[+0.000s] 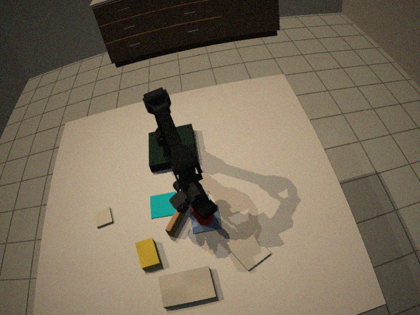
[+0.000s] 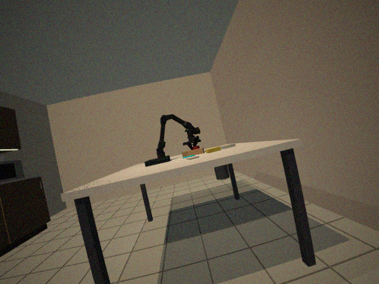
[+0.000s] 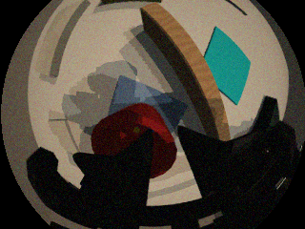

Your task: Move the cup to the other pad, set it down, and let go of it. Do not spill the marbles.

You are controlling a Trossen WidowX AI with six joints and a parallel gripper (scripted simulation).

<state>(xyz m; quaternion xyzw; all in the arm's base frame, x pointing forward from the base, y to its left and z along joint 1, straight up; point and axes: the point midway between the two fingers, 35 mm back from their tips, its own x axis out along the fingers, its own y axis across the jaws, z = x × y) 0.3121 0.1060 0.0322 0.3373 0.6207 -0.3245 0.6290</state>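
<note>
The red cup (image 1: 204, 220) (image 2: 196, 148) (image 3: 107, 135) stands upright on the blue pad (image 1: 200, 230) (image 3: 125, 90). Small spots, likely marbles, show dimly inside it in the wrist view. The teal pad (image 1: 161, 205) (image 2: 188, 156) (image 3: 229, 64) is bare where it shows. My gripper (image 3: 164, 130) is partly open and low at the cup. In the wrist view, its left fingertip overlaps the cup's opening and its right fingertip is just outside the rim, with a gap between them. The arm hides much of the cup in the top view.
A long wooden block (image 1: 174, 224) (image 2: 192, 152) (image 3: 186, 57) stands between the two pads, close to the cup. A yellow block (image 1: 147, 253) (image 2: 213, 149), a large beige block (image 1: 187, 286), a flat beige tile (image 1: 251, 256) and a small beige tile (image 1: 103, 216) lie farther out.
</note>
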